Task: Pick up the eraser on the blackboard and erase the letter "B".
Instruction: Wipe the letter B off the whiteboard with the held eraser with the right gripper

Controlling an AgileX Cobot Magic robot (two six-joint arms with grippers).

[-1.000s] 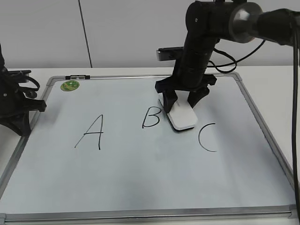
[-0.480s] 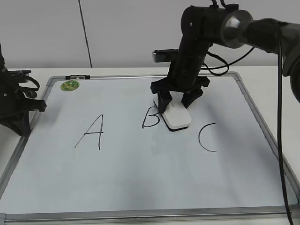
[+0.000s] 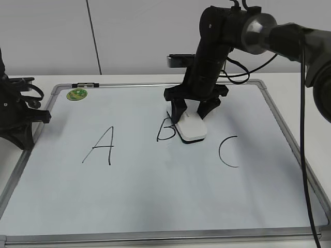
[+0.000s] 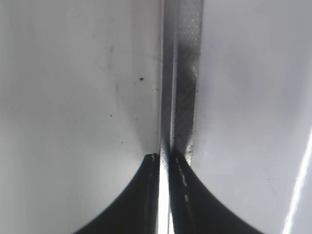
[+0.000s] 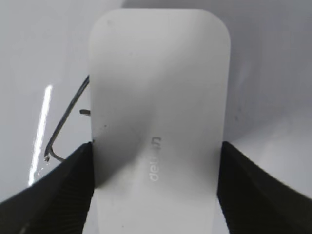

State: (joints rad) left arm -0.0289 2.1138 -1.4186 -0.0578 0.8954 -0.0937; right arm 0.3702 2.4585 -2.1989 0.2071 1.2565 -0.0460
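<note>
My right gripper is shut on the white eraser, which lies flat on the blackboard with its left edge touching the right side of the black letter "B". In the right wrist view the eraser fills the middle between the two black fingers, and part of a B stroke shows at its left. My left gripper is shut and empty, hanging over the board's grey frame at the far left of the exterior view.
A black "A" stands left of the B and a black "C" right of the eraser. A round green sticker and a small marker sit at the board's back-left corner. The left arm rests at the left edge.
My right gripper has slid the eraser leftward along the board, from between the B and the C up against the B's right side. The left arm has not moved.
</note>
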